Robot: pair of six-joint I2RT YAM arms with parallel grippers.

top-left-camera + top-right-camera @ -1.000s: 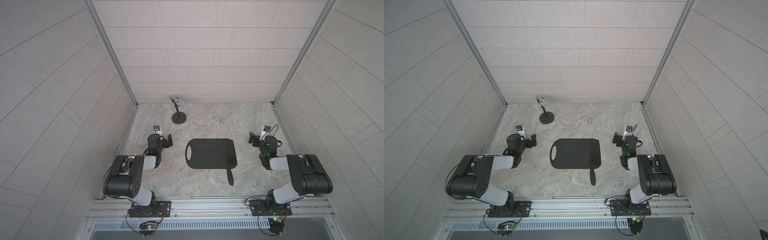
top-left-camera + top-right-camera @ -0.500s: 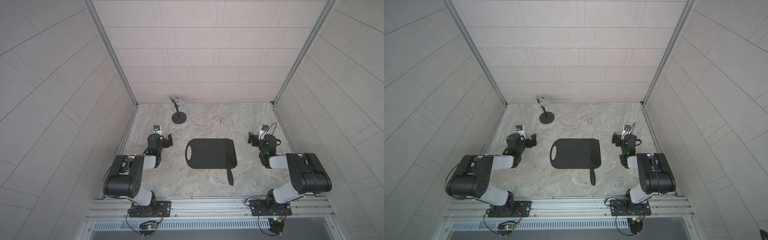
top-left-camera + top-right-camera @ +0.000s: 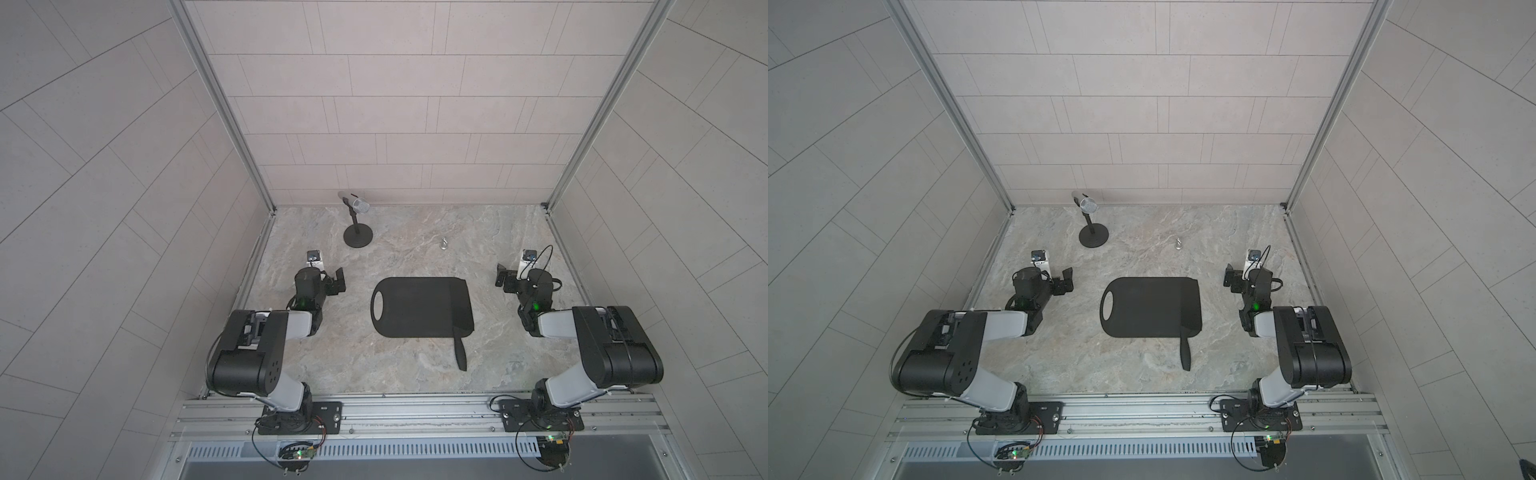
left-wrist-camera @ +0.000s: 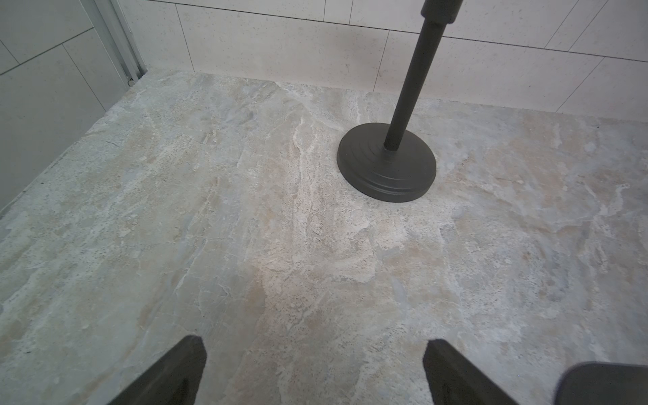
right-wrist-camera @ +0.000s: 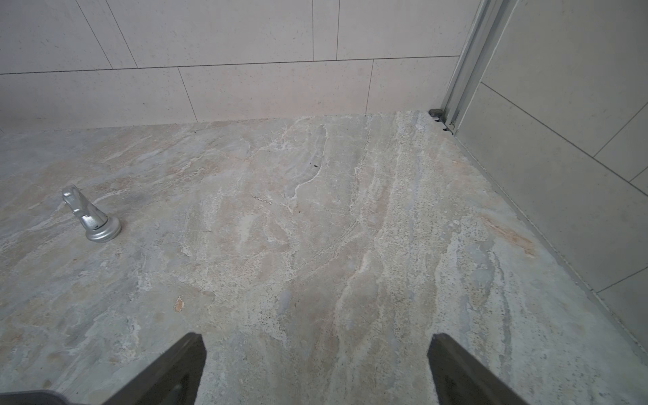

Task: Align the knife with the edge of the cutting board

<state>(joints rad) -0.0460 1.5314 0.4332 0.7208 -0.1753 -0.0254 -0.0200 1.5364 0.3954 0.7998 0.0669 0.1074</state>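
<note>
Both arms sit back at the sides, and the cutting board [image 3: 415, 307] lies flat in the middle of the stone table [image 3: 332, 357], its oval handle hole toward the robot's left. The knife [image 3: 460, 353] is at the board's other end, on the robot's right. Only its handle reads clearly, poking off the board's near edge onto the table. The blade lies up on the board by that short edge, but it's black on black in both top views [image 3: 1185, 353], so I can't say whether its line matches the edge exactly.

The left gripper [image 3: 338, 281] hovers well apart from the board with its fingers spread. The left wrist view confirms it, with two dark fingertips [image 4: 191, 354] wide apart over bare stone. A blurred dark rounded shape sits at that frame's corner, and I can't tell what it is.

The right gripper [image 3: 501, 276] is on the far side of the board. Its jaws are also wide apart and empty, with only the tips [image 5: 442, 350] poking into the right wrist view.

Toward the back stands the microphone [image 3: 356, 203] on its round base [image 4: 385, 164]. The left wrist view cuts off its head. A small silver fitting [image 5: 92, 215] stands alone on the table, too small in the top views [image 3: 444, 243] to identify.
</note>
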